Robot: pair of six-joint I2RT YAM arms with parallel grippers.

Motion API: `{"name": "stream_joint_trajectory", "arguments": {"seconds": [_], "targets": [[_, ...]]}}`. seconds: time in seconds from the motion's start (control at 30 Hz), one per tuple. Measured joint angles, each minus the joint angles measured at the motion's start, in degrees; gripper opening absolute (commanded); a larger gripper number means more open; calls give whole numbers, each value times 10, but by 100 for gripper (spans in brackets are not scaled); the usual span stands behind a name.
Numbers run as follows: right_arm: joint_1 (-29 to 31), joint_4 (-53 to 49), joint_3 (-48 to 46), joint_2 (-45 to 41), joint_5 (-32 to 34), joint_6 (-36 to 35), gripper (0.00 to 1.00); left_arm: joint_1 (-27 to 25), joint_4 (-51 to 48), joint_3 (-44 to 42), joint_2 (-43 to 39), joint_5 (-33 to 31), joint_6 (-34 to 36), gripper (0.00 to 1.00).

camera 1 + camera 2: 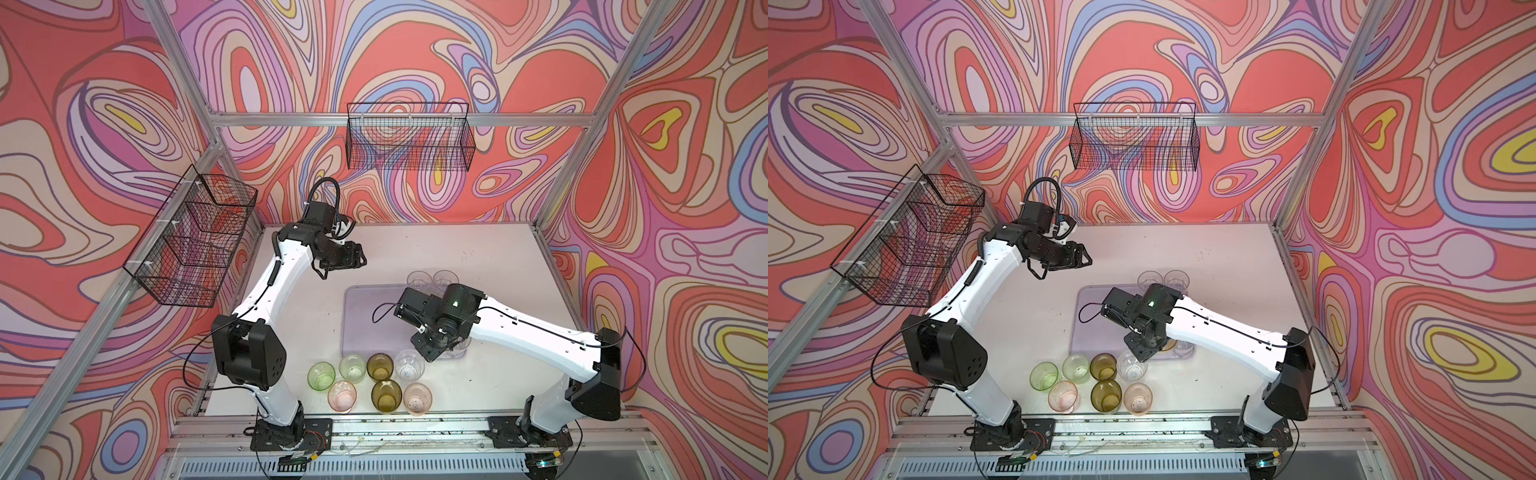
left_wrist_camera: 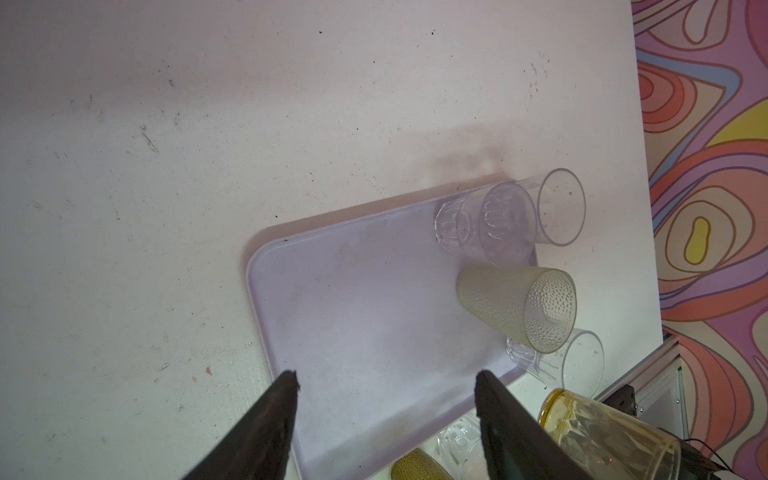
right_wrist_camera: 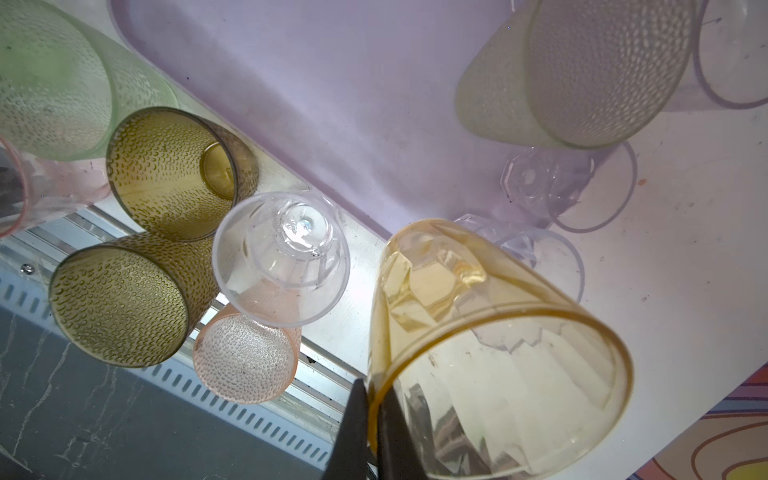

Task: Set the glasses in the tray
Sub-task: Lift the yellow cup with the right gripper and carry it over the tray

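The right end effector [image 3: 372, 409] is clamped on the rim of an amber-yellow translucent faceted tumbler [image 3: 498, 353]. The wall is pinched between its two dark fingers, over the near right corner of the flat pale lilac opaque rectangular tray [image 1: 365, 320]. That tumbler's base is clear of the table.

The left end effector [image 1: 360, 261] has its fingers apart with nothing between them. It hangs above the white counter [image 1: 457, 249], beyond the tray's far left corner.

Along the tray's right side stands a pale yellow-green dimpled tumbler [image 2: 515, 307]. Two clear round tumblers [image 1: 417, 280] stand side by side at the far right corner. Clear faceted tumblers [image 3: 536, 183] sit at the near right corner, just beside the amber one.

On the counter, near the tray's near edge, seven more stand in two rows.
- **Far row:** a bright green tumbler [image 1: 321, 375], a pale green tumbler [image 1: 352, 368], an olive-brown dimpled tumbler [image 1: 380, 366] and a clear ribbed tumbler [image 1: 409, 365].
- **Near row:** a pink dimpled tumbler [image 1: 342, 396], a second olive-brown tumbler [image 1: 386, 397] and a second pink tumbler [image 1: 417, 399].
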Motion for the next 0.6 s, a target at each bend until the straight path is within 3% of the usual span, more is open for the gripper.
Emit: {"name": "stream_joint_trajectory", "arguments": {"seconds": [0.6], "targets": [[-55,38,12,38,-4,-34,0,0,0,0,0,0,0,71]]}}
